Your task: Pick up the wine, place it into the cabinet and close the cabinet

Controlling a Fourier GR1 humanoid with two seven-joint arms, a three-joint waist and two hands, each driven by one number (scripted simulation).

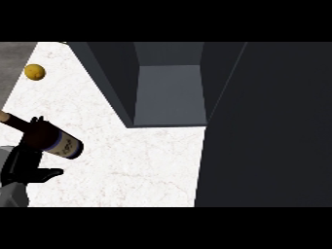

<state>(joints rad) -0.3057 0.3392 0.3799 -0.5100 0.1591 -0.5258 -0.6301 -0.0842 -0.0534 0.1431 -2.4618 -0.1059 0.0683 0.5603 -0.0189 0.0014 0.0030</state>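
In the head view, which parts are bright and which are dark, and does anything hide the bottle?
In the head view the white counter is evenly bright, without glare; the open cabinet is dim grey inside, and its door is a nearly black slab covering the right side. The left hand, black, is open beside the wine bottle, hiding none of it. The lemon shows clearly.

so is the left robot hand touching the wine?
Not touching yet. Head view shows the left robot hand open next to the wine, which stands on the counter.
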